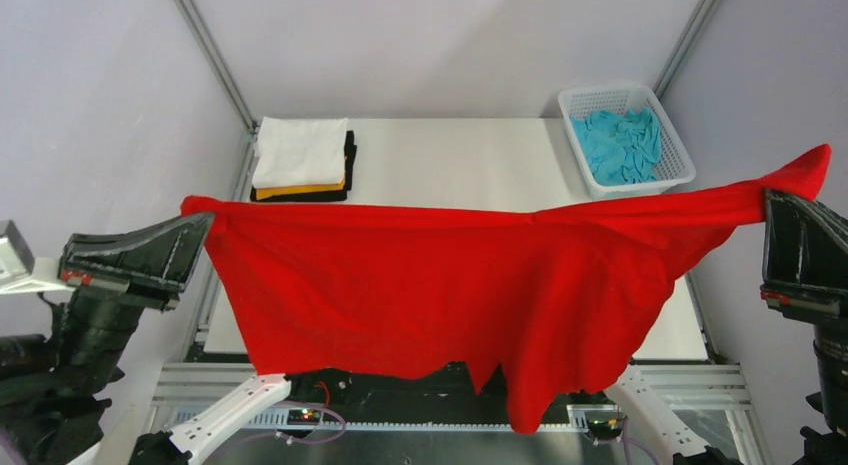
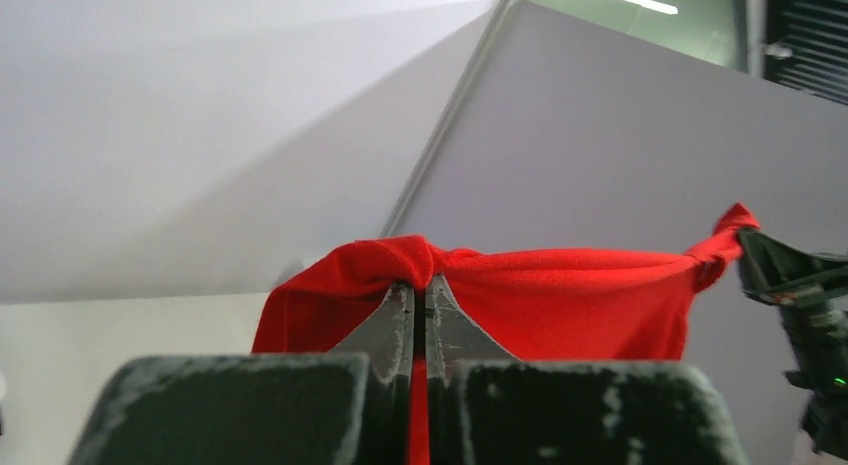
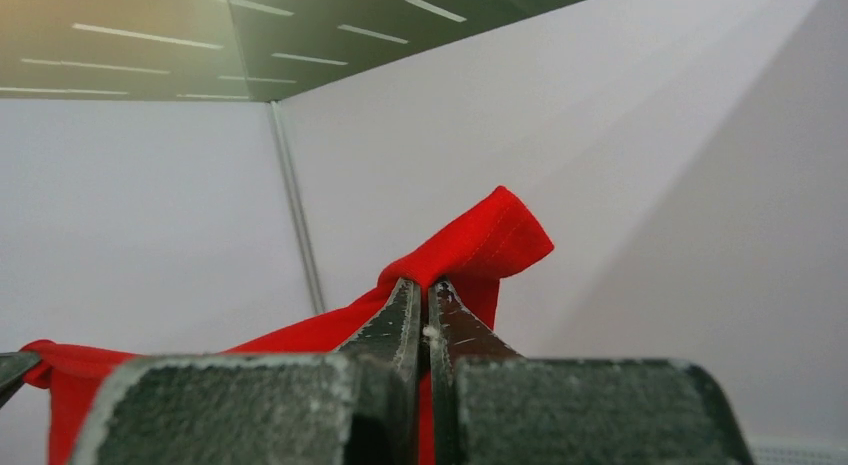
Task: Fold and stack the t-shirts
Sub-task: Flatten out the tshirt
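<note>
Two-point hold on the red t-shirt (image 1: 440,285): hangs stretched left to right across mid-frame above the worktop (image 1: 450,155); left end pinched tight in the left gripper (image 1: 208,219) fingers (image 2: 392,330), right end likewise in the right gripper (image 1: 768,197).

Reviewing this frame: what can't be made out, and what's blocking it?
- Top view: the near half of the table is hidden behind the hanging red t-shirt.
- Top view: the black t-shirt shows only an edge under the white t-shirt and yellow-orange t-shirt.
- Top view: the turquoise cloth in the basket is too crumpled to identify.
</note>
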Tool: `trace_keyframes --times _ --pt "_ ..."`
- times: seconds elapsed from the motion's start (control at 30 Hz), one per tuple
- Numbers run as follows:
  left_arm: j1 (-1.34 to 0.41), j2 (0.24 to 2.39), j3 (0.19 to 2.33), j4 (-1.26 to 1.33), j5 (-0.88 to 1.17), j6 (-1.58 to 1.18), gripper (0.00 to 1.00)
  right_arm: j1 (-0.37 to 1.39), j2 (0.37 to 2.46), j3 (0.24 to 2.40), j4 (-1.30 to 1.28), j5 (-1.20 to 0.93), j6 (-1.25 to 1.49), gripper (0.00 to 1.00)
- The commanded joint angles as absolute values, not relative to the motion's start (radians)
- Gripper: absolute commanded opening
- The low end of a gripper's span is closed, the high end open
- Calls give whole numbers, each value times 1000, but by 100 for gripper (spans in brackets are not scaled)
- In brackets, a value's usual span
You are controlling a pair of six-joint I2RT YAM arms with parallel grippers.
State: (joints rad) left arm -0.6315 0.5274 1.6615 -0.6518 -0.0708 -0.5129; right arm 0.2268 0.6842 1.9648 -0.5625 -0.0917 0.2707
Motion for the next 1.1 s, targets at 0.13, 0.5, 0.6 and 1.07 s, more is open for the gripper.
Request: trace_keyframes --times 0.13,0.5,0.6,1.07 --pt "-621 702 1554 -625 -521 -437 0 202 795 1775 -464 122 164 0" --pt "-509 1026 1173 -567 -853 -592 0 202 877 1261 -272 136 156 0" --pt "-476 1103 1103 -527 -829 -621 0 201 900 1177 -202 143 178 0" --pt "-368 1445 1180 -403 -720 -605 0 170 1176 1107 -20 182 159 0"
